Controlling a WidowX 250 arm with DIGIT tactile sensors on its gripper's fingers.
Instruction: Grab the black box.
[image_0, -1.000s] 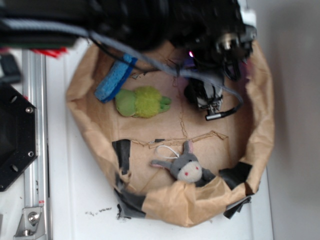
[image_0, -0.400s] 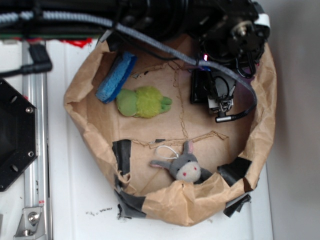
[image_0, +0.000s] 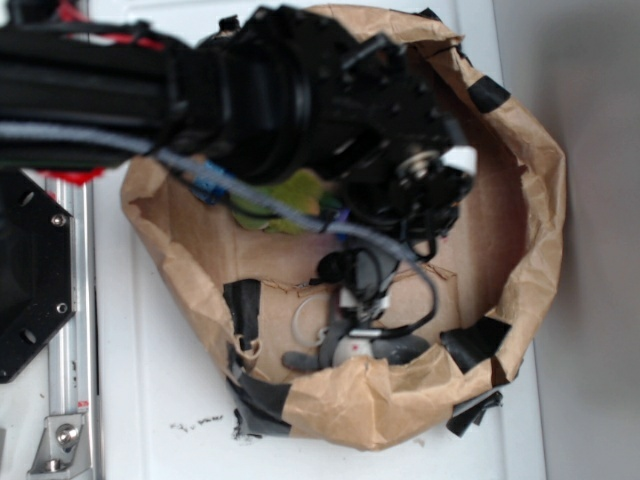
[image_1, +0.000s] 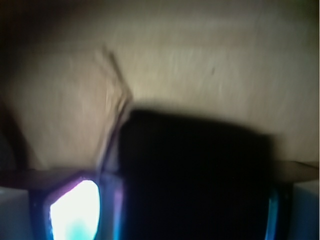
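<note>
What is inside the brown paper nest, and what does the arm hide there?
Inside the brown paper nest only part of the green plush toy and the grey plush toy show. The arm covers the rest. The wrist view shows a black box close below.

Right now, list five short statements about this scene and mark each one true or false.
1. The arm covers much of the brown paper in the exterior view. True.
2. The green toy lies outside the paper on the white table. False: it lies inside the paper, mostly hidden under the arm.
3. The wrist view shows the black box close up against brown paper. True.
4. The black plate sits inside the paper. False: it is outside, at the picture's left edge.
5. The grey toy is in full view. False: the arm partly hides it.
</note>
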